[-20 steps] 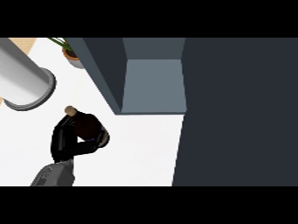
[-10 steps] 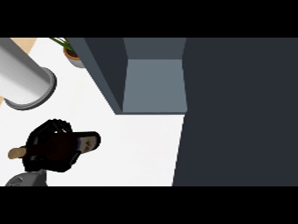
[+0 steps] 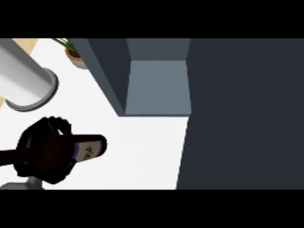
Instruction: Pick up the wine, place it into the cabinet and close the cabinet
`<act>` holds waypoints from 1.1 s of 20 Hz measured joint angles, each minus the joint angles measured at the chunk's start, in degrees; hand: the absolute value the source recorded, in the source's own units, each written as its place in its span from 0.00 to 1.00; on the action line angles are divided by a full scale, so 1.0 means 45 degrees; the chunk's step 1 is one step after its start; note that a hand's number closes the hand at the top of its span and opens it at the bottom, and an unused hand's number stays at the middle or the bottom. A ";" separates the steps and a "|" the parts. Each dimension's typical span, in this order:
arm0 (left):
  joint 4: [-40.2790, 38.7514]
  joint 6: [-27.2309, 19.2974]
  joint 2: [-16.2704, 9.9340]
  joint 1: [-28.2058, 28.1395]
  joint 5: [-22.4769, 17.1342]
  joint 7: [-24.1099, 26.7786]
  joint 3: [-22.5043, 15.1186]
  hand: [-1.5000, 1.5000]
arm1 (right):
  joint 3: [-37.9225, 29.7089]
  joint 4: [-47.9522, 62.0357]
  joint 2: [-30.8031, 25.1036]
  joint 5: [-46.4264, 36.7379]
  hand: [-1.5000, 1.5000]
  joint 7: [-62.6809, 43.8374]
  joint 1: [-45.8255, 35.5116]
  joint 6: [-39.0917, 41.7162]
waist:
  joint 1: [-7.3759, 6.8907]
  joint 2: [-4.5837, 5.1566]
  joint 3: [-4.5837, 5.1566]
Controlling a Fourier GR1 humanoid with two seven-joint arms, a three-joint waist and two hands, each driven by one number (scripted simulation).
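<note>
Wine, a dark glass bottle with a labelled body [image 3: 82, 150], lies sideways over the white counter [image 3: 141, 147], the left black hand [image 3: 46, 153] curled around its middle; probably heavy, smooth, breakable.

One wine bottle [image 3: 82, 149], one black hand [image 3: 46, 156], one open cabinet [image 3: 158, 87], one grey cylinder [image 3: 16, 75], one potted plant [image 3: 72, 51], one white surface [image 3: 141, 147]

Smooth, matt white desk [image 3: 134, 147] with a pale wood strip at its left edge. Dark glossy glass wine bottle [image 3: 88, 149] bearing a paper-like label. Matt grey-blue cabinet [image 3: 158, 87]. Smooth pale grey cylinder [image 3: 16, 75], satin-looking. Matt black left hand [image 3: 46, 153].
</note>
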State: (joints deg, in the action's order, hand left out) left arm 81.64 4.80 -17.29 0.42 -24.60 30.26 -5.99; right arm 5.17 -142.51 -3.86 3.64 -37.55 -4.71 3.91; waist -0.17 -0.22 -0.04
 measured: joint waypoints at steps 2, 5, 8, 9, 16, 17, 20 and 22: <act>0.0784 -0.0310 0.0091 0.0123 0.0020 -0.0763 -0.0111 1.00 | 0.0040 0.0015 0.0046 0.0007 0.00 0.0160 0.0181 0.0095 | 0.0022 0.0005 0.0000; 0.2047 -0.0935 0.0401 -0.0024 0.0388 -0.1736 -0.0648 1.00 | -0.0071 -0.0003 0.0016 0.0036 0.00 0.0260 0.0264 0.0201 | 0.0032 0.0004 0.0000; 0.3049 -0.1542 0.0651 0.0004 0.0841 -0.2677 -0.1053 1.00 | 0.0091 -0.0014 0.0133 0.0023 0.00 0.0407 0.0537 0.0232 | 0.0049 0.0008 0.0000; 0.3340 -0.1793 0.0781 0.0195 0.0973 -0.3105 -0.1202 1.00 | 0.0100 0.0013 0.0133 0.0012 0.00 0.0277 0.0329 0.0171 | 0.0050 0.0013 0.0000; 0.5113 -0.2838 0.1529 0.1299 0.1449 -0.5745 -0.2142 1.00 | -0.0058 -0.0011 0.0072 0.0079 0.00 0.0029 0.0144 0.0226 | 0.0100 0.0015 0.0001; 0.5240 -0.3003 0.1676 0.1454 0.1528 -0.6025 -0.2220 1.00 | -0.0233 -0.0021 0.0019 0.0119 0.00 0.0000 0.0115 0.0272 | 0.0102 0.0017 0.0003; 0.5329 -0.3728 0.2493 0.2006 0.2160 -0.6534 -0.2885 1.00 | -0.0294 0.0010 0.0044 0.0141 0.00 -0.0089 0.0015 0.0253 | 0.0114 0.0019 0.0001; 0.5227 -0.4131 0.2961 0.2449 0.2504 -0.6881 -0.3137 1.00 | -0.0497 0.0012 -0.0027 0.0207 0.00 0.0038 0.0148 0.0448 | 0.0127 0.0024 0.0001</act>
State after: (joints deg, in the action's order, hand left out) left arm 105.16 -13.79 -3.97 11.44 -13.33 -0.70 -20.10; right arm 2.93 -142.45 -3.98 4.57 -37.38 -4.05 5.93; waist 0.40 -0.11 -0.03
